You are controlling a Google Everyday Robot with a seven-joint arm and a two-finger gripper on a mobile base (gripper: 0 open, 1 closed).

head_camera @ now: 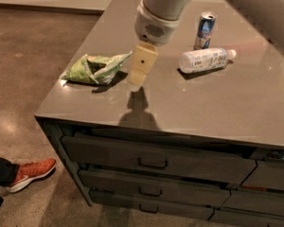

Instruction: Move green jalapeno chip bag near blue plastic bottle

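Grey countertop (203,103) — jaws low above it; green jalapeno chip bag (95,69) just beside

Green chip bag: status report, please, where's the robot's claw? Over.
Gripper low over grey counter, beside crumpled light-green foil chip bag; bag not grasped. Blue plastic bottle with white cap lies farther along, apart from bag. Upright blue-and-silver can behind bottle.

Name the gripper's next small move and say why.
Likely ease the gripper sideways and down onto the green jalapeno chip bag. The gripper hangs beside the bag's tip, above the counter, and the bag lies well apart from the blue plastic bottle, so a grasp has to come first.
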